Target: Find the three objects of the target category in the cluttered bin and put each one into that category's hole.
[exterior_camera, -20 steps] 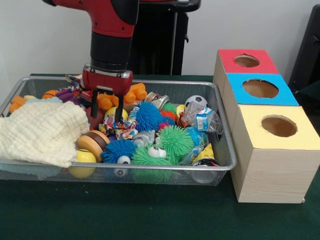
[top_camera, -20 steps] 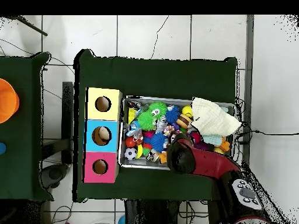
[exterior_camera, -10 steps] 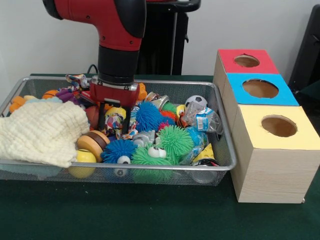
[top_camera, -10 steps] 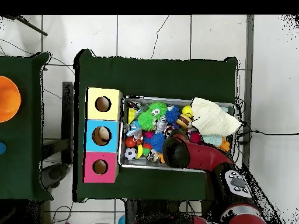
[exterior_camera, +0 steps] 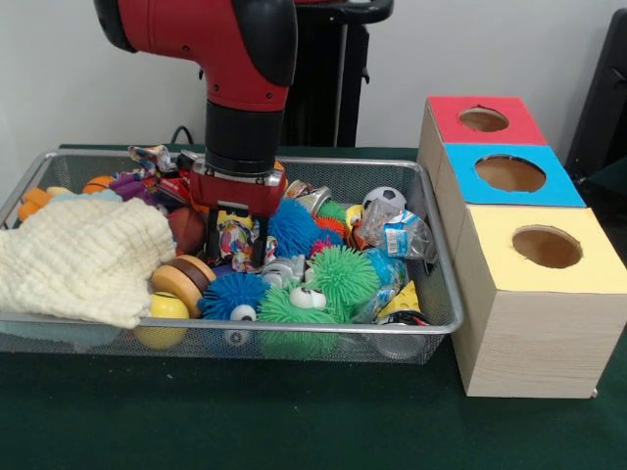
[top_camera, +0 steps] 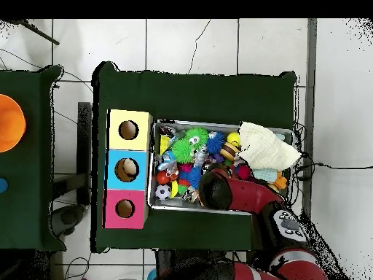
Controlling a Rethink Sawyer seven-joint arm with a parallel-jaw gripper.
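Your green table [exterior_camera: 294,431] carries two big things side by side: the wire bin [exterior_camera: 431,294] that pens the clutter in, and just beside it the row of wooden boxes, set close so a lifted toy has only a short trip. There are three boxes, each with one hole on top: yellow [exterior_camera: 534,294], blue [exterior_camera: 509,174] and red [exterior_camera: 482,119]. The task does not say which category or hole is wanted, so you cannot yet pick out the target toys. In the bin, one cream cloth [exterior_camera: 83,257] drapes over the near corner and may hide things under it. You can count about four spiky rubber balls, two blue [exterior_camera: 292,227] and two green [exterior_camera: 343,274], plus one small soccer ball [exterior_camera: 384,199]; more may lie buried. The arm stands upright so the claw [exterior_camera: 236,243] drops straight into the pile, its two fingers astride a multicoloured crinkly packet [exterior_camera: 235,240]; they are open and have not clamped it yet.
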